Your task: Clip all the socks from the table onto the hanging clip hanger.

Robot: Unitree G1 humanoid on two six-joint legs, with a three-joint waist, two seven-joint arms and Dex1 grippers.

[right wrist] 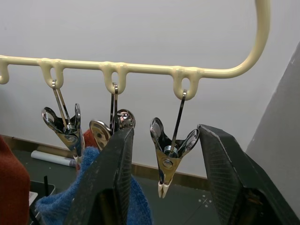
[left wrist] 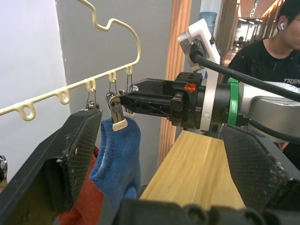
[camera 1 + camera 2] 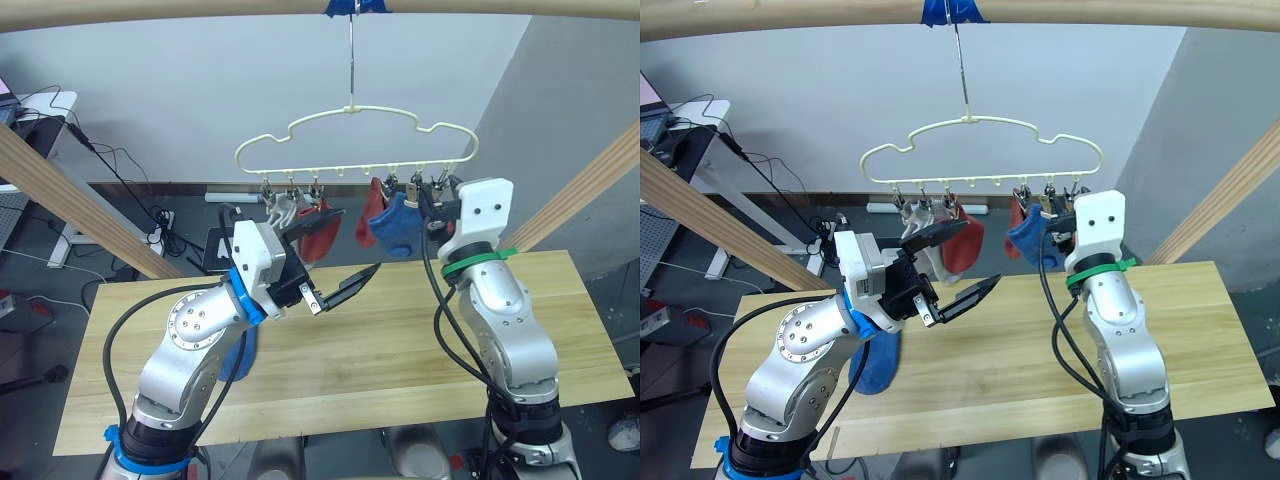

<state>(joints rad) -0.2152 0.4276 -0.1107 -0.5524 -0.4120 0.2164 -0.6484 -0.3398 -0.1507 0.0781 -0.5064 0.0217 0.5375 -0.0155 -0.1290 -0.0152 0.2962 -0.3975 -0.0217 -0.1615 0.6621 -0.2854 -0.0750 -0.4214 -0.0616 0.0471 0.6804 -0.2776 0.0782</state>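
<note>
The cream clip hanger (image 3: pixel 355 135) hangs from a hook above the table (image 3: pixel 400 350). On its clips hang a light grey sock (image 3: pixel 278 207), a rust-red sock (image 3: pixel 320 232), another rust-red sock (image 3: pixel 376 200) and a blue sock (image 3: pixel 396 226). One more blue sock (image 3: pixel 240 358) lies on the table, partly hidden under my left arm. My left gripper (image 3: pixel 982 253) is open and empty, held in front of the hung socks. My right gripper (image 1: pixel 166 133) is raised at the hanger's right end, open, with the empty end clip (image 1: pixel 169 159) between its fingers.
Slanted wooden poles (image 3: pixel 70 195) stand at both sides and a top bar (image 3: pixel 200 12) carries the hook. Cables and a desk (image 3: pixel 50 120) lie beyond the table's left. A person (image 2: pixel 267 51) shows behind my right arm in the left wrist view.
</note>
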